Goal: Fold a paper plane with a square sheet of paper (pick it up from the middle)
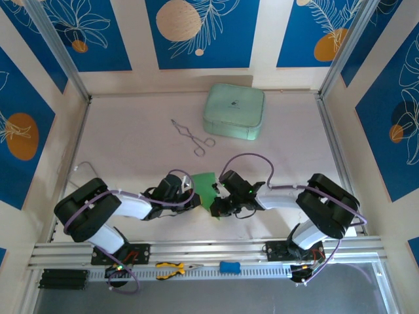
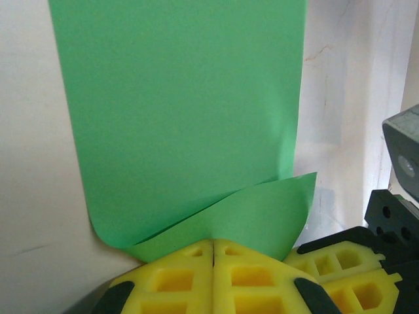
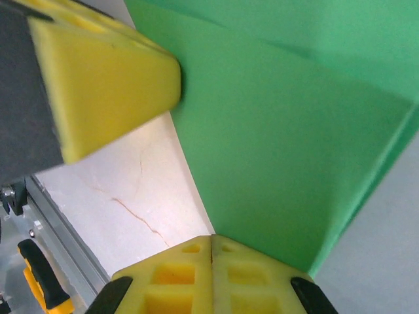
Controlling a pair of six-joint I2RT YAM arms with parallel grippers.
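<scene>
Holding: I have the square sheet of paper (image 1: pixel 205 186) gripped by both arms at once, over the table (image 1: pixel 131 150), toward its near edge
Left side: the left gripper (image 2: pixel 214 247) has its pads pressed together on the sheet's near edge, where 1 corner curls over
Right side: the right gripper (image 3: pixel 211 243) is clamped on the same sheet from the opposite side
Lie of the sheet: its long run stretches away from both sets of fingertips, toward the table's far side
Nearer arm: neither; the 2 grippers meet almost tip to tip, sheet between
Stage, my reading: early fold, no dart yet
Next move turns on: 1 grip anchoring while the other carries its edge across
</scene>
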